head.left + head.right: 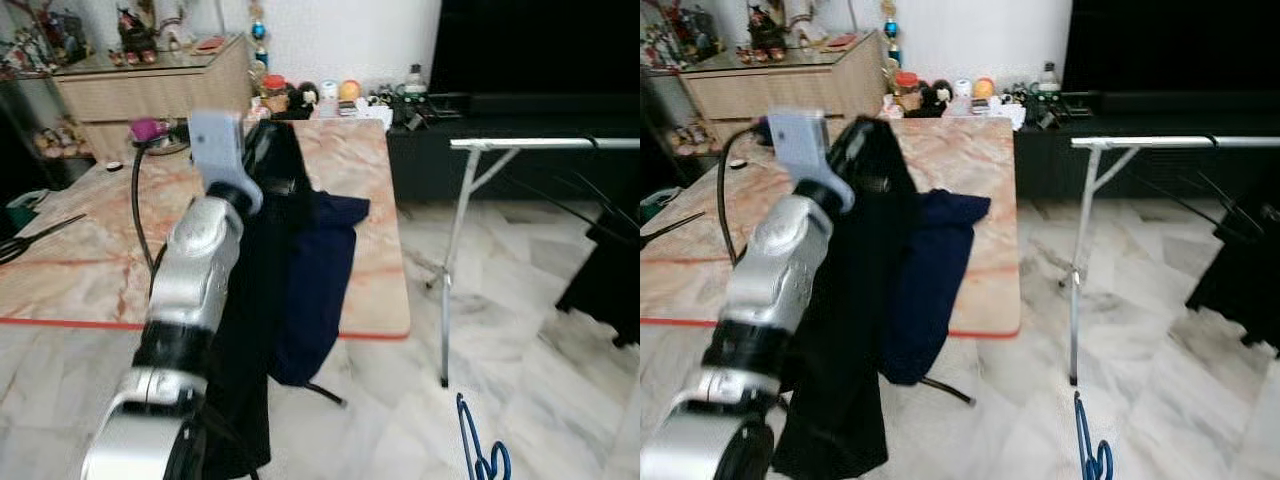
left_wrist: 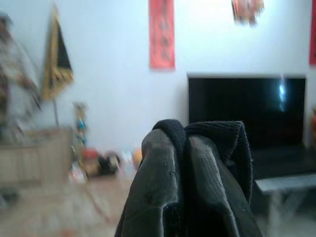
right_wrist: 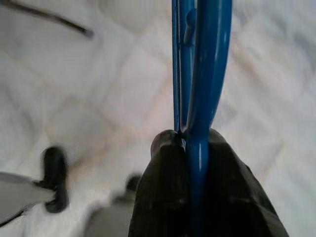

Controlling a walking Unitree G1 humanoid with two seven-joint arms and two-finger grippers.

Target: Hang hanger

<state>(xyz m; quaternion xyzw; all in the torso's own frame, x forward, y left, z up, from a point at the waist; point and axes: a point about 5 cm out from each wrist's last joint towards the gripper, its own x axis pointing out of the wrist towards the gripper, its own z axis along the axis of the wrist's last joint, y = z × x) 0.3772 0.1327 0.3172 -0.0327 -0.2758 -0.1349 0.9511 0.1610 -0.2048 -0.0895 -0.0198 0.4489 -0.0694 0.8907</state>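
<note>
Living room with a white marble tile floor [image 1: 540,330], a white wall, a dark television screen [image 2: 247,111] on a low black cabinet, and a wooden sideboard [image 1: 150,85] cluttered with small ornaments. A pink-veined marble bench [image 1: 90,250] with a red edge strip occupies the left of the head views; a metal clothes rack with a horizontal silver rail [image 1: 545,144] and slanted legs stands to the right, well apart from the bench.

The left arm [image 1: 190,290], silver, is raised forward and upward in front of the bench, wrist camera block at its top. The left gripper [image 2: 185,148] is closed on a black knitted garment [image 1: 255,330], which is bunched between the fingers and hangs down in a long drape past the bench edge. A dark navy cloth [image 1: 320,270] lies just beside it, draped over the bench edge.

The right gripper [image 3: 190,140] is held low, pointing at the floor, its fingers clamped tightly on a blue plastic hanger [image 3: 200,69]. The hanger extends straight out beyond the fingertips. In the head views the hanger shows at the lower right, below and short of the rack rail, not touching it. A black garment [image 1: 610,270] hangs at the far right.
</note>
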